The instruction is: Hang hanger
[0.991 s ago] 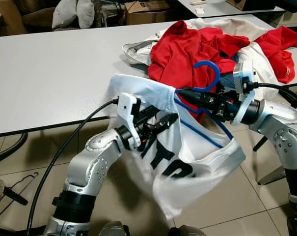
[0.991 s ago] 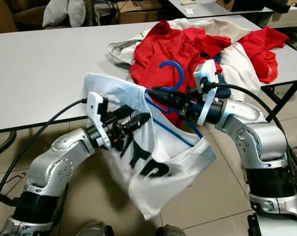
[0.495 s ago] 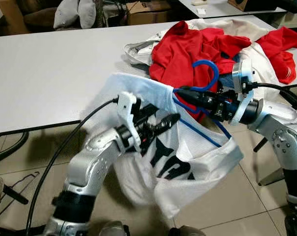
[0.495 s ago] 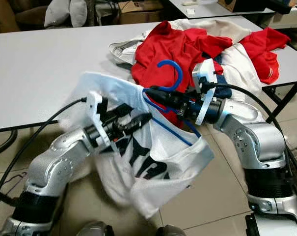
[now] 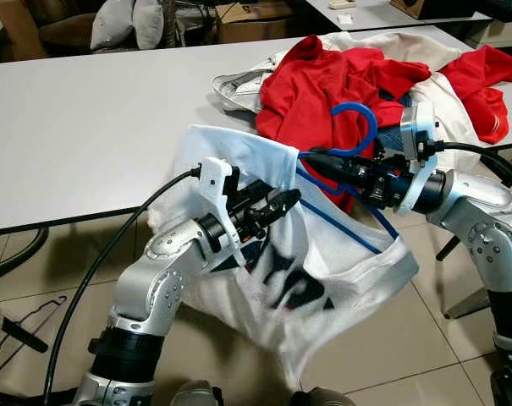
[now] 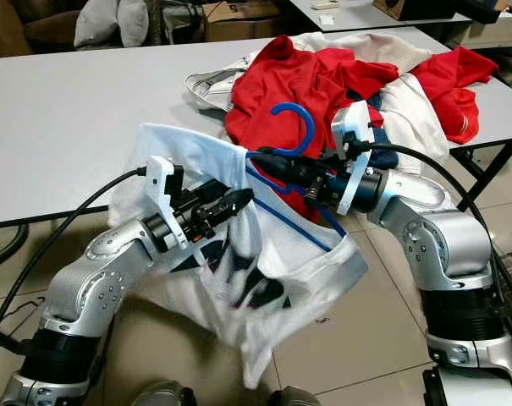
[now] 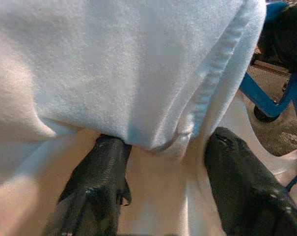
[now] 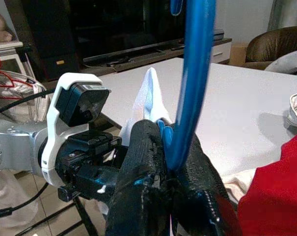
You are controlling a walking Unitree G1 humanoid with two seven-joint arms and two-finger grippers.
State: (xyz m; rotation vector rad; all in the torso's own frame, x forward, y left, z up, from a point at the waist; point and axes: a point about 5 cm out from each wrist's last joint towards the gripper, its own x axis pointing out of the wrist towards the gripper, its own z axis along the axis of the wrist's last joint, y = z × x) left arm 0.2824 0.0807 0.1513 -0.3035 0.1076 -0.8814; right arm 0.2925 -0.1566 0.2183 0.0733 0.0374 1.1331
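A blue plastic hanger (image 5: 355, 127) is held in front of the table edge, its hook pointing up. My right gripper (image 5: 315, 158) is shut on it just below the hook, and the right wrist view shows both black fingers (image 8: 143, 162) clamped on the blue bar. A white shirt (image 5: 340, 271) with black letters hangs over the hanger and sags toward the floor. My left gripper (image 5: 285, 201) reaches into the shirt's collar edge from the left. Its fingers (image 7: 96, 182) stand apart, with a white hem fold (image 7: 207, 98) between and beyond them.
A heap of red clothes (image 5: 323, 76) and white clothes (image 5: 425, 51) lies on the grey table (image 5: 86, 118) behind the hanger. Black cables trail from both arms. A wire hanger (image 5: 27, 326) lies on the tiled floor at the left. Cushions (image 5: 129, 21) and boxes stand beyond the table.
The shirt's lower half has swung and bunched to the left, and its letters now blur. My left gripper has stayed at about the same height near the collar. The right gripper holds the hanger in place.
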